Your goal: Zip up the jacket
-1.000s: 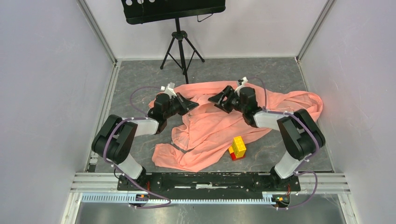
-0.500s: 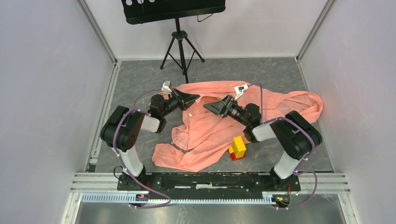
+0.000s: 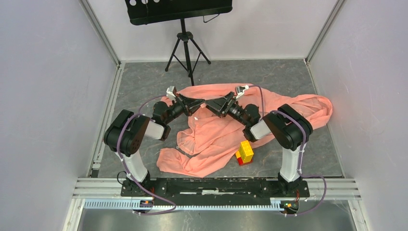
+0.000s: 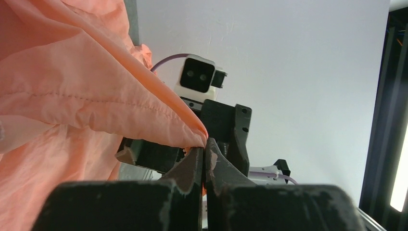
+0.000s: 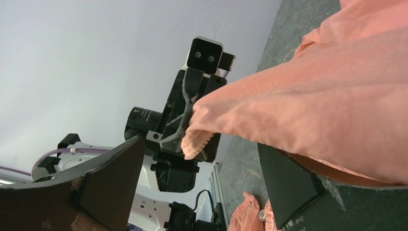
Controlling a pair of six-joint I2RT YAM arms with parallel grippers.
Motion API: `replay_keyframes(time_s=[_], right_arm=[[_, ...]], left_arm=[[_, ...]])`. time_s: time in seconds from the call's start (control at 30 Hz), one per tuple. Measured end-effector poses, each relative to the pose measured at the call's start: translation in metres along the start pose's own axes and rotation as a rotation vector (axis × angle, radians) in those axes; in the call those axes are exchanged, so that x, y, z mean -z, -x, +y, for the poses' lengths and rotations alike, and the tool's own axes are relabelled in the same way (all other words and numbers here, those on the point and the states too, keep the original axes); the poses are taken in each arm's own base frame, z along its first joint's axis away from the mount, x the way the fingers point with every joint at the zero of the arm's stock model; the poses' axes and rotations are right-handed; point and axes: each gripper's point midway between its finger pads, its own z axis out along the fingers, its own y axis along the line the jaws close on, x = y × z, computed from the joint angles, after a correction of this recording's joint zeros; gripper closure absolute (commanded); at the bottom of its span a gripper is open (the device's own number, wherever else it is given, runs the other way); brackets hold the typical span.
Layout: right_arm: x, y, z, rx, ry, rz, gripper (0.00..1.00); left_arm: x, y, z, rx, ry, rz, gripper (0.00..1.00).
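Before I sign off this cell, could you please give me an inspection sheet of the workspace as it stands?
Surface: grey mottled table top.
Job's things: jacket crumpled across the middle.
Clutter: yellow-and-red block stack at the jacket's near edge.
Grippers: left gripper jaws shut on a jacket fold; right gripper jaws open beside that fold.
Cables: purple cables loop off both arms; none seen snagged.
Surroundings: music stand on a tripod at the far side; white walls.

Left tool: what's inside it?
The left tool is shut on a corner of the jacket. Anything else caught in the pinch can't be seen: the fabric and the fingers cover it.
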Motion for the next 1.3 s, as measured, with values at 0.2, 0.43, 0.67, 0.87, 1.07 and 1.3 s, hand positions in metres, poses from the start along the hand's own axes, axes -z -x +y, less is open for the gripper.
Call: replay_keyframes(time_s=[0.2,0.43,0.67,0.87,1.07,1.3], right_arm=[[-0.010,0.000,-0.015,-0.094,-0.022,-0.004,0.22],[-0.011,0.003,-0.019,-0.163,-0.035,-0.020,0.42],[0.000,0.012,-0.026,-0.184,-0.062,-0.041,0.58],[0.002,0.009,-0.024,-0.177,-0.054,-0.013,0.56],[0.000,0.005,-0.019,-0.168,-0.036,0.019,0.57],[0.001,-0.001,-0.016,-0.151,-0.024,0.053,0.64]], left_arm=[[0.001,-0.001,0.001,0.002,0.001,0.000,0.98],[0.002,-0.001,0.007,0.009,0.011,-0.001,0.98],[0.002,0.000,0.010,0.014,0.021,-0.002,0.98],[0.003,-0.002,0.012,0.020,0.032,0.012,0.98],[0.003,-0.001,0.016,0.030,0.051,0.012,0.98],[0.002,0.000,0.017,0.031,0.059,0.015,0.98]])
